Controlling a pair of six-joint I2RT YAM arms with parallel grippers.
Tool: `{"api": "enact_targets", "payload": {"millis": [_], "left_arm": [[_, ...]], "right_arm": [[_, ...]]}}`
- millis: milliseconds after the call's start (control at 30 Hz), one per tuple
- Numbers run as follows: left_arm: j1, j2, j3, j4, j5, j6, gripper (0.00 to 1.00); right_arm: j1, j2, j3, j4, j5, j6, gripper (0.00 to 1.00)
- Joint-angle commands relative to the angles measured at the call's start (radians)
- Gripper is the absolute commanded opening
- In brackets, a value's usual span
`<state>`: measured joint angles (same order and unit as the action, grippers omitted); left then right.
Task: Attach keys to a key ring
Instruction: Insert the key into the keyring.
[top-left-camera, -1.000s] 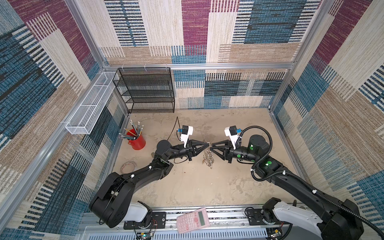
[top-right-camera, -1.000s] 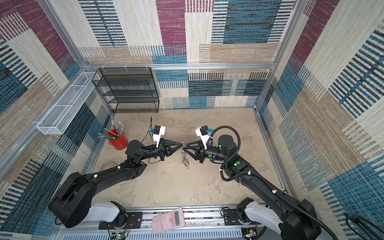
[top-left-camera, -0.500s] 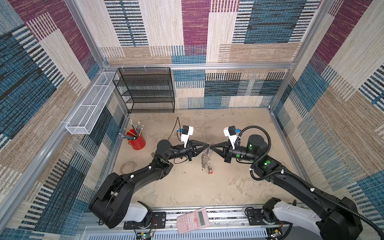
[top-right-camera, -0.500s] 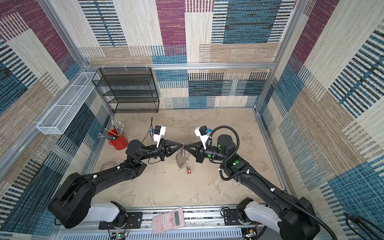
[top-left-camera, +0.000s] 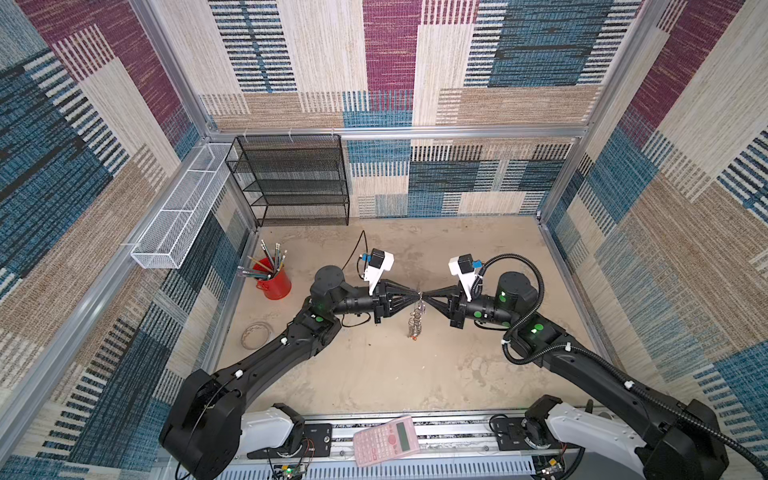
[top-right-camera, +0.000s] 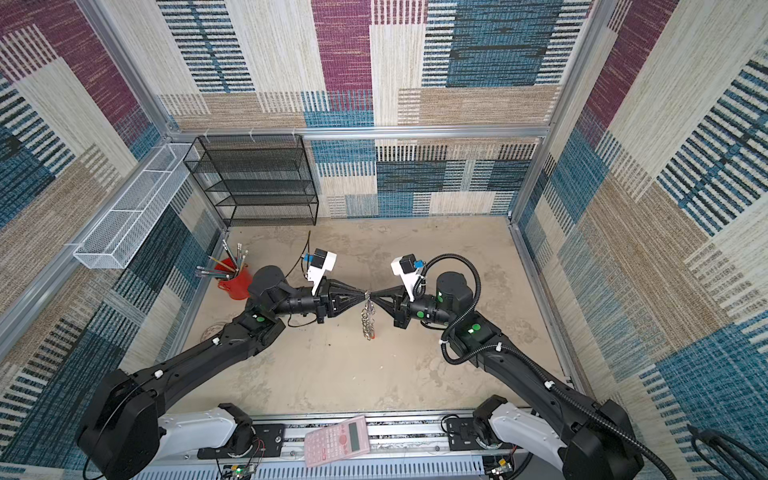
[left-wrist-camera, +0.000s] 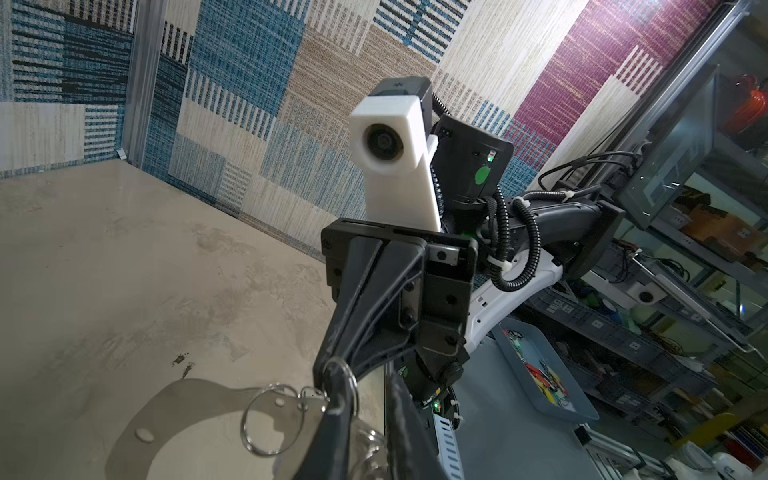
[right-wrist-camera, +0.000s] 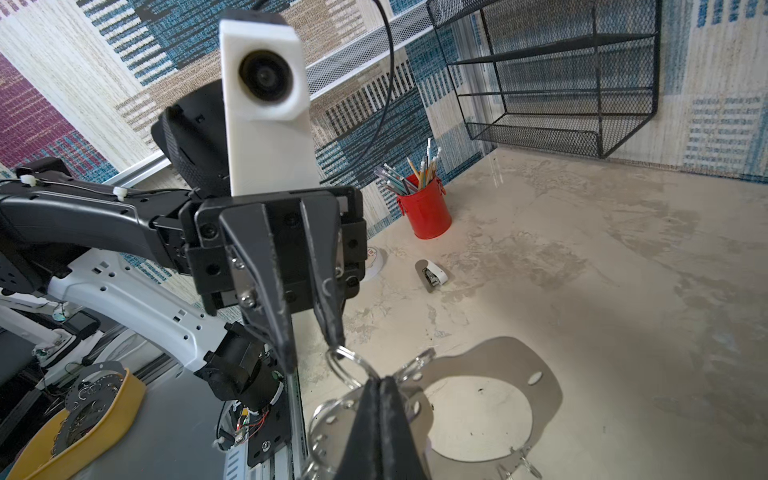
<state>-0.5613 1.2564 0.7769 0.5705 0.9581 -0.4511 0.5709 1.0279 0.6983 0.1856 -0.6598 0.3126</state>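
The right hand (right-wrist-camera: 380, 395) is now clamping the ring (right-wrist-camera: 540, 395) while the left hand (right-wrist-camera: 314, 353) is spreading apart, handing it over.

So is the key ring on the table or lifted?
Lifted: the key ring dangles in the air from the shut right tool.

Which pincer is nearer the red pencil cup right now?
Left. The left pincer is at the hanging key ring on the side of the red pencil cup; the right pincer, shut on the ring, faces it from the side away from the cup.
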Motion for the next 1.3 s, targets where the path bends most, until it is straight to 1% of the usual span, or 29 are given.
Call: {"api": "enact_targets", "payload": {"millis": [0, 100, 133, 233, 400, 600, 667, 767, 900, 1033, 1133, 1267], "left_arm": [[-0.001, -0.01, 0.044, -0.204, 0.055, 0.134, 0.21], [0.001, -0.003, 0.094, -0.333, 0.064, 0.21, 0.24], [0.001, -0.005, 0.116, -0.392, 0.058, 0.249, 0.25], [0.004, -0.012, 0.157, -0.488, 0.033, 0.323, 0.28], [0.005, 0.015, 0.257, -0.685, 0.013, 0.439, 0.28], [0.003, 0.037, 0.313, -0.794, 0.01, 0.496, 0.27], [0.0, 0.047, 0.333, -0.838, -0.007, 0.517, 0.25], [-0.006, 0.057, 0.341, -0.851, -0.011, 0.522, 0.24], [-0.017, 0.075, 0.353, -0.856, -0.035, 0.516, 0.18], [-0.021, 0.091, 0.364, -0.852, -0.052, 0.504, 0.09], [-0.022, 0.092, 0.35, -0.807, -0.058, 0.47, 0.0], [-0.022, 0.059, 0.273, -0.653, -0.077, 0.389, 0.0]], "right_arm": [[0.001, -0.008, 0.0, 0.014, 0.001, -0.013, 0.0], [0.001, -0.01, -0.001, 0.012, -0.002, -0.015, 0.0], [0.003, -0.011, -0.003, 0.011, -0.003, -0.015, 0.0], [0.003, -0.01, -0.003, 0.004, -0.005, -0.019, 0.0], [0.007, -0.006, -0.002, 0.001, -0.005, -0.024, 0.0], [0.009, 0.0, 0.0, 0.002, -0.002, -0.026, 0.0], [0.009, 0.002, -0.001, 0.003, 0.0, -0.026, 0.0], [0.01, 0.003, -0.002, 0.005, 0.001, -0.025, 0.0], [0.012, 0.004, -0.002, 0.005, 0.001, -0.023, 0.0], [0.012, 0.004, -0.004, 0.004, 0.002, -0.024, 0.0], [0.013, 0.005, -0.009, 0.004, 0.002, -0.022, 0.0], [0.003, -0.016, -0.015, 0.033, -0.011, 0.036, 0.01]]}}
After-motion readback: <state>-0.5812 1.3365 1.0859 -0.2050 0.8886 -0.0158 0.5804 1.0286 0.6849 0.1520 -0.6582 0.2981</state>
